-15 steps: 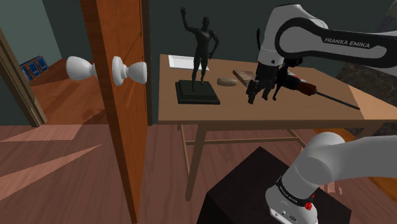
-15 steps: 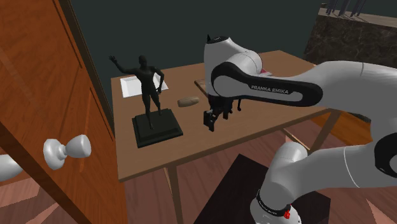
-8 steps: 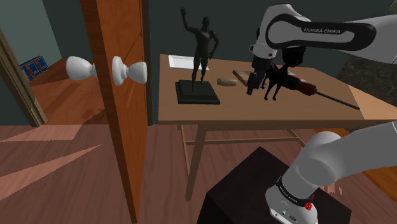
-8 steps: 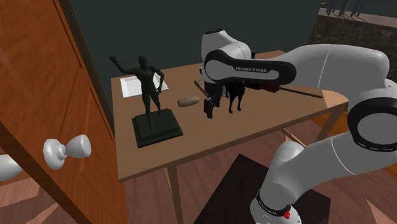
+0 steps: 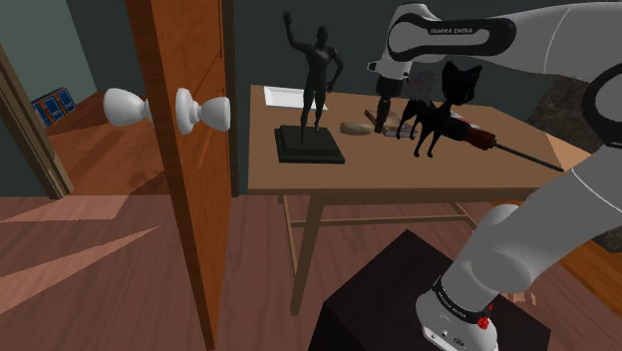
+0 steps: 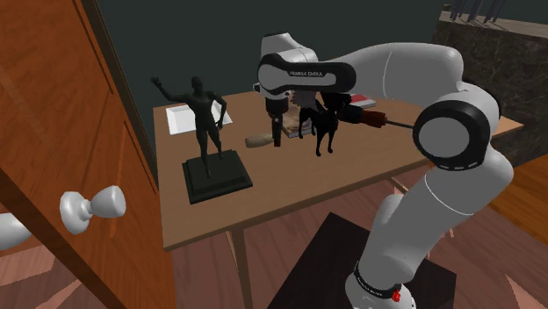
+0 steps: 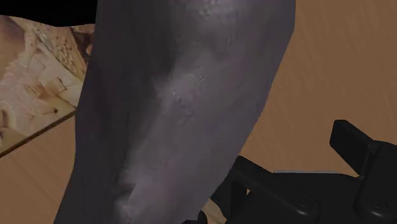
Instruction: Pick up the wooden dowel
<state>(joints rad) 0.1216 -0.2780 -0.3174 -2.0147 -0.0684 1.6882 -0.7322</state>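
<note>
Table: dowel lay near statue.
Change: end effector had swung over, just beside dowel.
Grip: opening could not be told.
Meaning: grasp looked close.

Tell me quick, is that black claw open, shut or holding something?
Gripper: cannot be told; it hangs low, right beside the tan dowel.
</note>
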